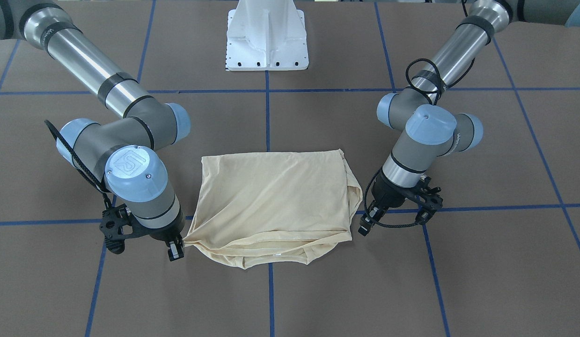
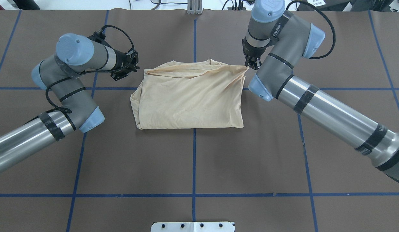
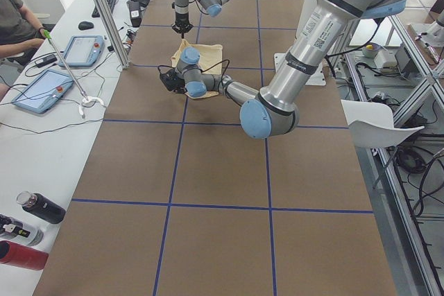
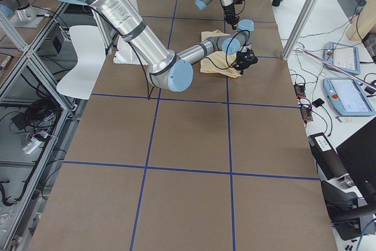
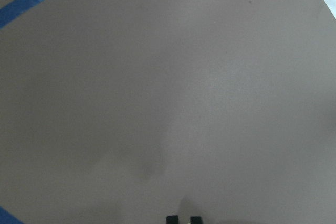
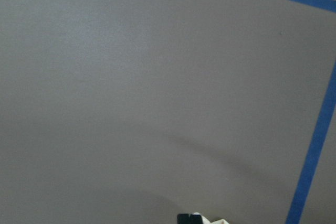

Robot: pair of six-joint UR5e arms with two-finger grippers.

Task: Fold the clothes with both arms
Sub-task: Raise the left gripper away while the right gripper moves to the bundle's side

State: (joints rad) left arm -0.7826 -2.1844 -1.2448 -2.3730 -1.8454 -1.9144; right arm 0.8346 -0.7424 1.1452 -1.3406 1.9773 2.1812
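1 shirt, 2 grippers. Shirt folded, mid table, long axis L-R, collar pointing away fr robot. R gripper clamped on far corner; L gripper a slit open, empty, beside shirt.

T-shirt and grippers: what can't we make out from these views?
- T-shirt inner layers and underside: hidden by its own top fold in every view.
- Left gripper fingers: the left wrist view's bottom edge cuts off all but the tips, so open or shut is unclear.
- Exterior left view: the left arm covers the T-shirt's near part, and the rest is too small for detail.
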